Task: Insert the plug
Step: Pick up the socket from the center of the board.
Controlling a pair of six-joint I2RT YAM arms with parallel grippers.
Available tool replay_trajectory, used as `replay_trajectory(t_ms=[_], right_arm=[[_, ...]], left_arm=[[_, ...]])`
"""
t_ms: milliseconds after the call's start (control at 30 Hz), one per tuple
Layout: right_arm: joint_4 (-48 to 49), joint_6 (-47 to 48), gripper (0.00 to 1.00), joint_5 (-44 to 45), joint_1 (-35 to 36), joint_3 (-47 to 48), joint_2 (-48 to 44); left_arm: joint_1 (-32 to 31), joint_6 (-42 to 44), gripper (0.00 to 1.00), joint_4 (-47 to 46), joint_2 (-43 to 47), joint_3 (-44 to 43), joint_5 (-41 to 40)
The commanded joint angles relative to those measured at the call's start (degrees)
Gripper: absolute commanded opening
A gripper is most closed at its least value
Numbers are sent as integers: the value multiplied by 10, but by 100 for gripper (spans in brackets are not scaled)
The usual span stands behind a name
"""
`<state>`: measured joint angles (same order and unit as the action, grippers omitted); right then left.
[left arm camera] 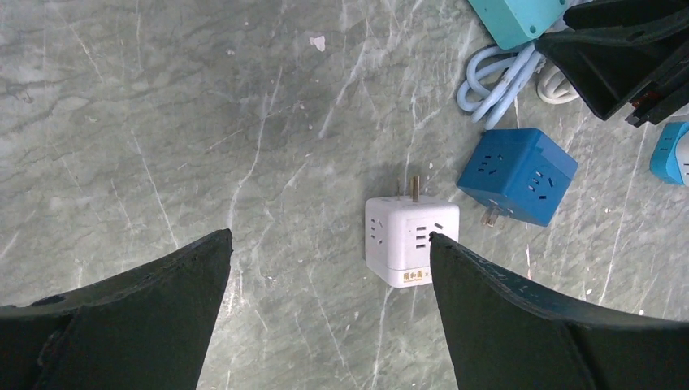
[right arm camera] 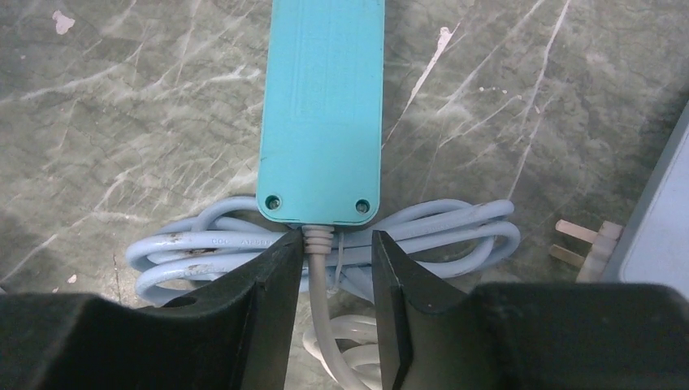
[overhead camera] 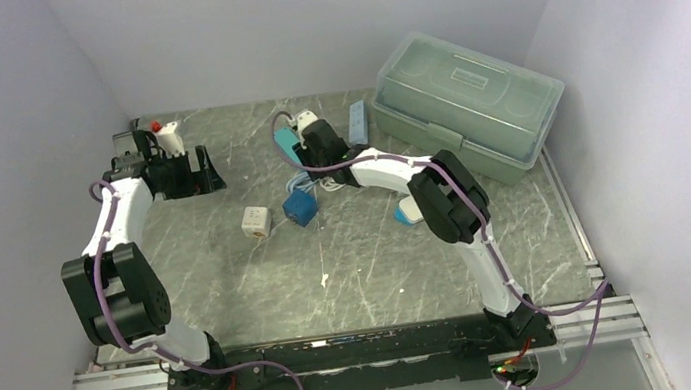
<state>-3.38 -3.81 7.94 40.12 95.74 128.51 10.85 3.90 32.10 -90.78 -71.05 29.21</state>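
Brass prong [left arm camera: 415, 188] on white cube socket [left arm camera: 410, 240] shows only from left wrist.

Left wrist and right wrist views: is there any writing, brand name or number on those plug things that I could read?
No text here is legible enough to quote.
On the white cube: a small gold label near its lower edge, too small to read.
On the cable: faint printing along it, too blurred to read.
On the teal strip and the blue cube: no writing visible.
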Motion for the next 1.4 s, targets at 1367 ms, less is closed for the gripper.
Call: replay_trajectory(t_ms=[1367], right_arm=[[-129, -82, 0, -276, 12, -92, -371]], left_arm=[[-201, 613, 100, 22, 275, 50, 125]])
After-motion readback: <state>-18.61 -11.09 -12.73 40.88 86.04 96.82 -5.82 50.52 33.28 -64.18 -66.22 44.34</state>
